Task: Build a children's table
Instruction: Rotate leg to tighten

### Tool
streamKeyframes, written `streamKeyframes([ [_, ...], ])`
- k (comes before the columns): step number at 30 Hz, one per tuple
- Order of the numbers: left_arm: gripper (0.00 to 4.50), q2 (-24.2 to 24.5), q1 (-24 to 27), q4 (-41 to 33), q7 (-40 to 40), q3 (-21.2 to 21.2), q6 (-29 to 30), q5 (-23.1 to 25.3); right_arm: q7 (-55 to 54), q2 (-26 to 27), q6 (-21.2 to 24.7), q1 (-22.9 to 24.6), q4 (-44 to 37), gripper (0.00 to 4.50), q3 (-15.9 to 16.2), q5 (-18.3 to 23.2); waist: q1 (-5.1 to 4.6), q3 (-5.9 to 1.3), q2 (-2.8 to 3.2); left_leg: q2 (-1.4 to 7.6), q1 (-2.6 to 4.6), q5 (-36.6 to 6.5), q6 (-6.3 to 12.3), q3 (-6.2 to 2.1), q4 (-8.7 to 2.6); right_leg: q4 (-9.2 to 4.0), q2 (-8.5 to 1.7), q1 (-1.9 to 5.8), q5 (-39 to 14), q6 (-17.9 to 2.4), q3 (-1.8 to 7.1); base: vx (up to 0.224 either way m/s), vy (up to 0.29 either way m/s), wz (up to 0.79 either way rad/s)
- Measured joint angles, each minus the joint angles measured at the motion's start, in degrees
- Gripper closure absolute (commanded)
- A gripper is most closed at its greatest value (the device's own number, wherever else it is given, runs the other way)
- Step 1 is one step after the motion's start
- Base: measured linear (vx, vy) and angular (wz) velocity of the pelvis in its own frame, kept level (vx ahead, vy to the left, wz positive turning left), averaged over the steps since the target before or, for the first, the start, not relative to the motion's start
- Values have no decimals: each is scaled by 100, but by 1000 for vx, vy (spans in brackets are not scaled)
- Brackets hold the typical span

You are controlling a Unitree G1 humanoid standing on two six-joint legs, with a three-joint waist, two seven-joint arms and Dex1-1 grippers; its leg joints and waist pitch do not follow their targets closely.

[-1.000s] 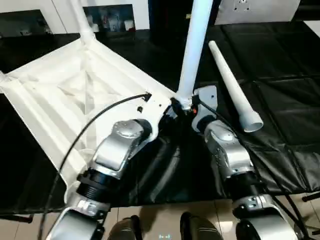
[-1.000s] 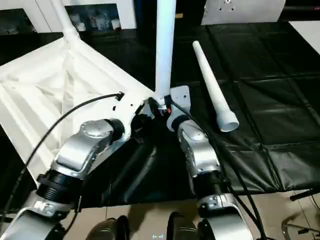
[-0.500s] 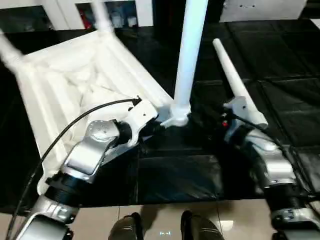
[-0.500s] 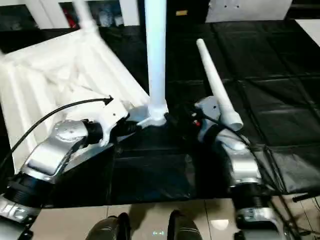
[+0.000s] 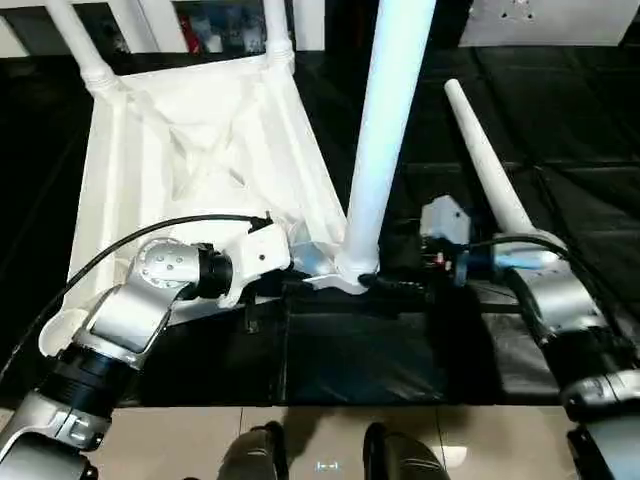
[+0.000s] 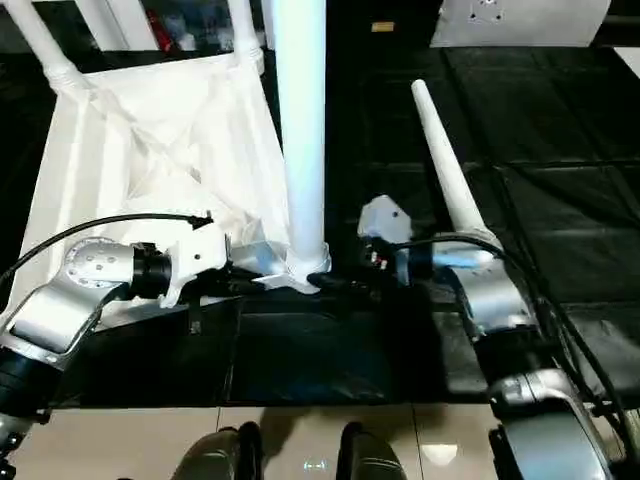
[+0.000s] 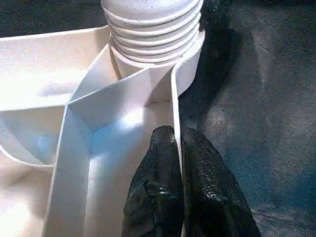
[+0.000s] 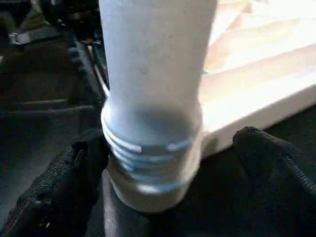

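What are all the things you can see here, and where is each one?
White plastic tabletop: one, upside down with its ribbed underside up, on the left of the black mat.
White tubular legs standing in the top's corner sockets: three; two at the far corners, one near the claws, its threads partly showing.
Loose white tapered leg: one, lying on the mat, right of the top.
Black mat: one, covering the work surface.
White cabinet with glass doors: one, at the back.
Left claw: one, black, shut on the top's thin rim by the near socket.
Right claw: one, black, open either side of the near leg's threaded base.
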Motion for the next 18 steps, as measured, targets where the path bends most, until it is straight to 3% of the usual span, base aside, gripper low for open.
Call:
streamKeyframes([
  [13,450,8,7,5,-123,-45,-33,-6,402,210,-8,-178,334,156,92,46,12,1,-2,0,-2,0,0,0,26,17,-8,5,3,-5,-3,0,0,0],
  [18,450,9,7,6,-153,-45,-35,-6,437,209,-8,-178,336,170,92,50,12,1,-2,0,-3,0,0,0,27,17,-8,5,3,-5,-3,0,0,0],
])
